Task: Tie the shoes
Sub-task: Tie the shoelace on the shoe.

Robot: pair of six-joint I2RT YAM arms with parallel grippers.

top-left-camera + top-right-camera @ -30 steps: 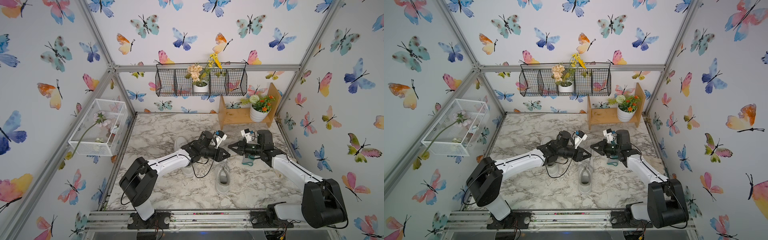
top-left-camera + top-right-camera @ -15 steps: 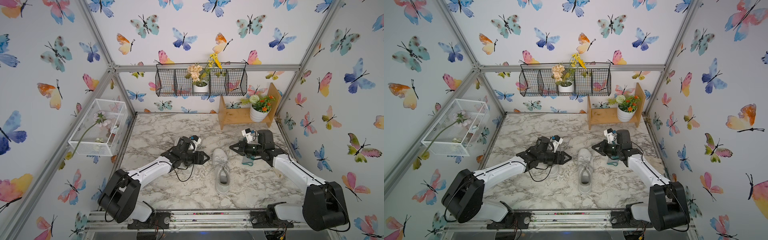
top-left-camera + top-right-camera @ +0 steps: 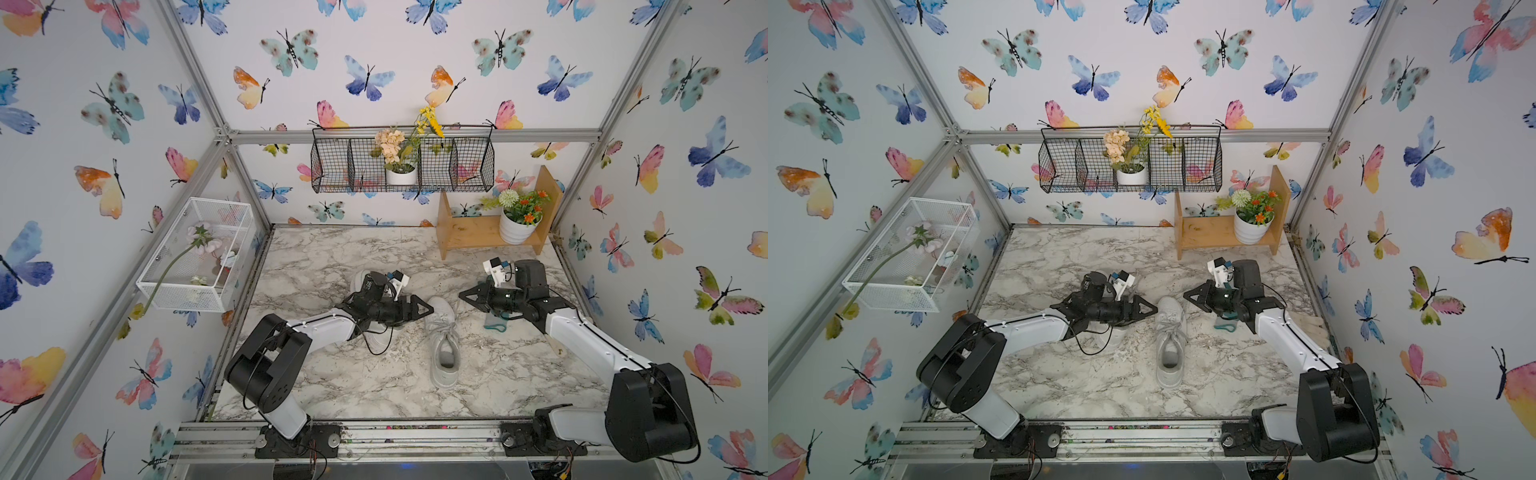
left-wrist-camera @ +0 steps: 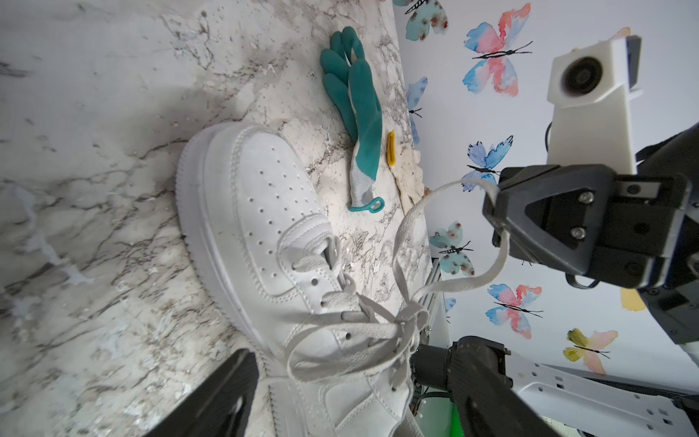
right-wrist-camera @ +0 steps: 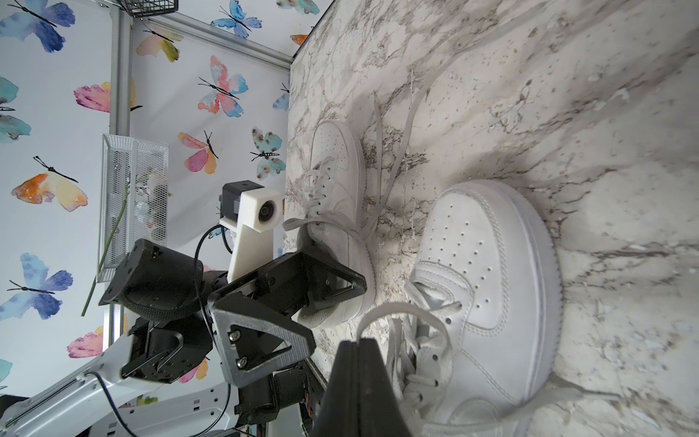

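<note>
Got the middle sneaker point(image 3: 444, 338) lying lengthwise front-to-back, toe toward the back wall point(image 3: 395, 62), right gripper point(image 4: 491, 210) pinched on its lace loop point(image 4: 408, 223), left gripper point(image 3: 430, 309) spread wide, empty.

Cannot see most of the second shoe point(image 3: 375, 338) in both top views, buried under the left arm point(image 3: 328, 326) and left gripper point(image 3: 422, 306), nor much of the teal glove point(image 3: 494, 325) beneath the right gripper point(image 3: 463, 296). Cannot see the heel of the laced shoe point(image 4: 257, 212) in the left wrist view, cropped at the edge along with the blurred, dark fingers point(image 4: 227, 397). Cannot follow the lace point(image 4: 412, 212) inside the right gripper's closed tips.
</note>
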